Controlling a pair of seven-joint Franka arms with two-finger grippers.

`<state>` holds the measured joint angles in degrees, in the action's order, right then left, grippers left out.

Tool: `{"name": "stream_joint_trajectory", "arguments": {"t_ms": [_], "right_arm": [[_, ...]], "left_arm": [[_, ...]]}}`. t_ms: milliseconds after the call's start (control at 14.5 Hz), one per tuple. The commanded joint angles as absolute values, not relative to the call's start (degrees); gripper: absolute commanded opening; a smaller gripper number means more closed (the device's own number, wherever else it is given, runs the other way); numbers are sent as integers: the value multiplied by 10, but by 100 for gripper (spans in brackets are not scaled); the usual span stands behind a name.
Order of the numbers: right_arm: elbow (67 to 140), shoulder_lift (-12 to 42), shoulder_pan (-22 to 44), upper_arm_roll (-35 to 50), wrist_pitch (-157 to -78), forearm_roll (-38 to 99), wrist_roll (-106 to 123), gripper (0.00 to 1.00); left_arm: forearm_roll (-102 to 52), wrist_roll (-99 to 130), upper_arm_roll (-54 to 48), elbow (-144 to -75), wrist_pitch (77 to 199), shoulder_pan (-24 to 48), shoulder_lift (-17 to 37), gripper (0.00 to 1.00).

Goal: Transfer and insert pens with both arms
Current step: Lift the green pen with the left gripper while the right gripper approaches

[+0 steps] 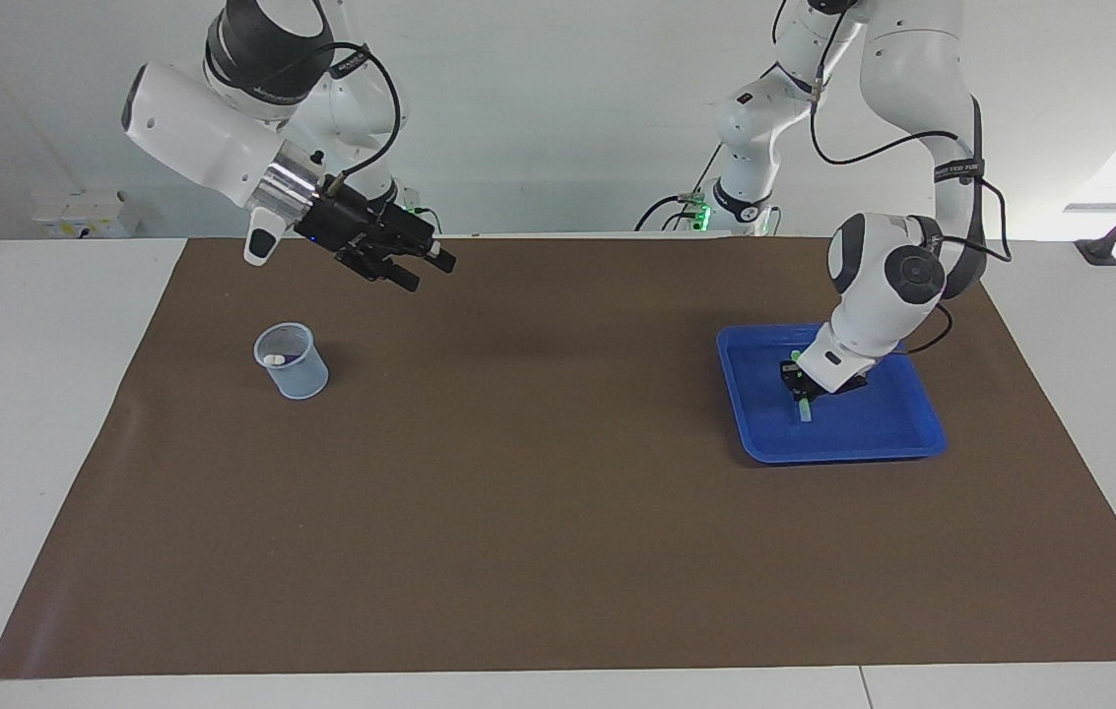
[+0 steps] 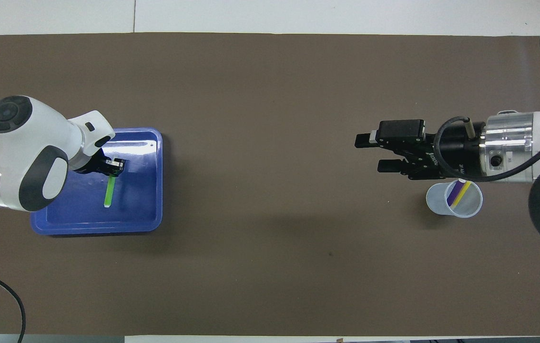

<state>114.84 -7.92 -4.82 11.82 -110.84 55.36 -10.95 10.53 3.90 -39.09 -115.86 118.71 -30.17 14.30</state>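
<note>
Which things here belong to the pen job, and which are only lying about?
Part of the job:
- green pen, in the blue tray
- left gripper, shut on the green pen
- purple pen and yellow pen, in the clear cup
- right gripper, open, moving above the mat

Just there:
- brown mat

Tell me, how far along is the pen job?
Two pens, the purple pen and yellow pen, already stand in the cup. The left claw has shut on the green pen in the blue tray. Lifting, handing over to the open, moving right claw and inserting remain.
</note>
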Motion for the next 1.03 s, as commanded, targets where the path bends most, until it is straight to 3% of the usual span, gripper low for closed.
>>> {"name": "stream_joint_trajectory", "arguments": {"t_ms": [0, 344, 619, 962], "right_arm": [[1149, -87, -33, 120, -1115, 595, -133, 100], [1144, -91, -28, 138, -1115, 608, -127, 100], [1149, -114, -20, 151, -1108, 605, -131, 100], [1154, -117, 17, 151, -1119, 597, -126, 100]], "left_arm": [[76, 56, -393, -1089, 1091, -299, 144, 0], [-48, 336, -430, -975, 958, -292, 137, 0], [-142, 693, -494, -971, 988, -293, 120, 0], [-256, 851, -521, -975, 1047, -293, 95, 0]]}}
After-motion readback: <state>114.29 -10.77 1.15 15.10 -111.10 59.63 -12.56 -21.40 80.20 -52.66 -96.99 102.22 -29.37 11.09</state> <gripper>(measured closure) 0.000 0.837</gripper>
